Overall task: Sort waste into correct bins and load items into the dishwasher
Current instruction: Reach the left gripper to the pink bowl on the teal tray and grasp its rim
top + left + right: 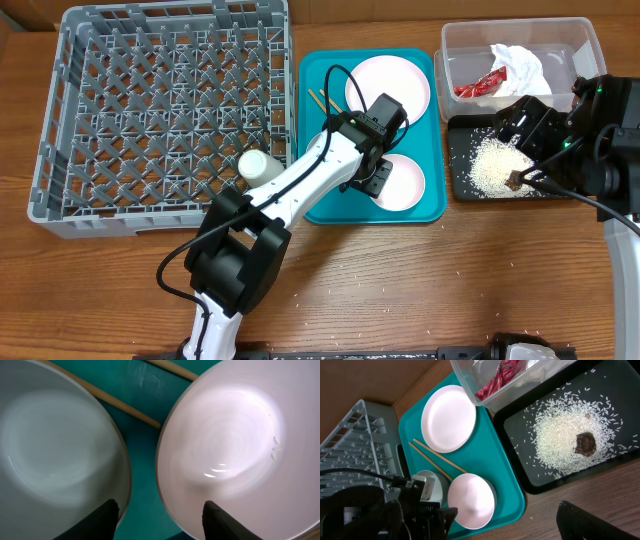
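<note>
My left gripper (372,180) (160,512) is open and empty, low over the teal tray, with its fingertips between the whitish-grey bowl (50,450) and the pink bowl (405,182) (235,450). In the overhead view my arm hides the grey bowl. Two chopsticks (323,101) (125,405) lie beyond the bowls, next to the pink plate (390,85) (449,419). The white cup (262,165) is in the dishwasher rack (70,120). My right gripper (532,172) (515,520) is open and empty above the black tray (460,185), which holds rice (560,435) and the brown lump (585,443). The clear tub (455,45) holds the napkin (520,65) and the red wrapper (480,86).
The teal tray (320,200) sits between the rack and the two bins. A few rice grains stick inside the pink bowl (275,451). Some loose grains lie on the wooden table in front (330,282).
</note>
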